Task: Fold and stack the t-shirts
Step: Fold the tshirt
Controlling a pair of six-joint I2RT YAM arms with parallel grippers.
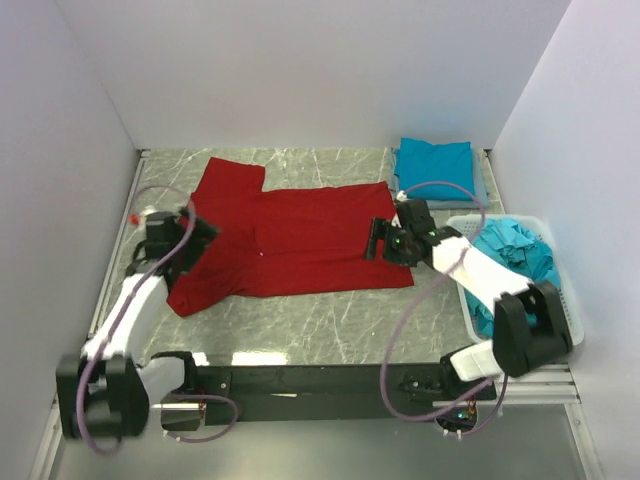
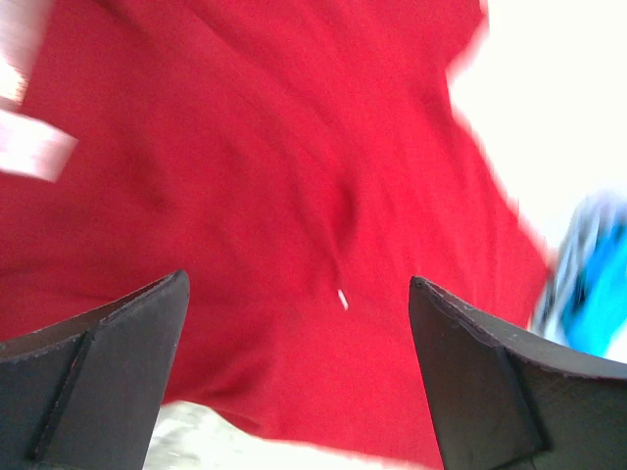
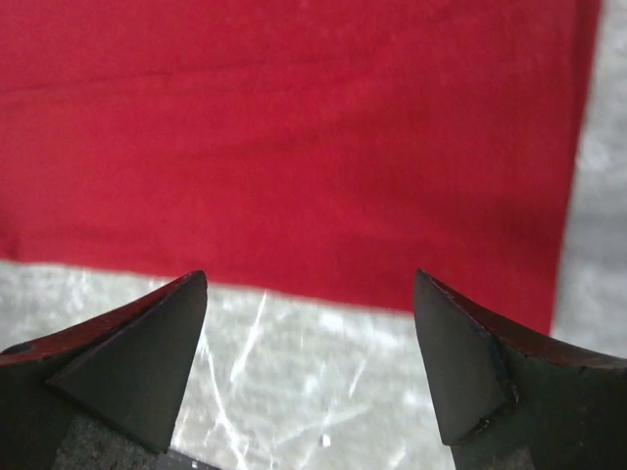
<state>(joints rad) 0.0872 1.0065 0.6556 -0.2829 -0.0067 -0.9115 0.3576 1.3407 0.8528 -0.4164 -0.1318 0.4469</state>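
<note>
The deep red t-shirt (image 1: 290,235) lies spread flat on the table, neck end to the left and hem to the right. My left gripper (image 1: 197,232) is open and empty just above the shirt's neck end. In the left wrist view the gripper (image 2: 299,279) has red cloth (image 2: 294,176) and a small white speck below its open fingers. My right gripper (image 1: 378,240) is open and empty at the hem end. In the right wrist view the gripper (image 3: 310,276) hovers over the shirt's edge (image 3: 294,147). A folded teal-blue t-shirt (image 1: 435,165) lies at the back right.
A white mesh basket (image 1: 560,300) at the right edge holds crumpled teal-blue shirts (image 1: 520,250). The table (image 1: 330,320) is grey marble-patterned, also seen in the right wrist view (image 3: 304,372). White walls close in the left, back and right sides.
</note>
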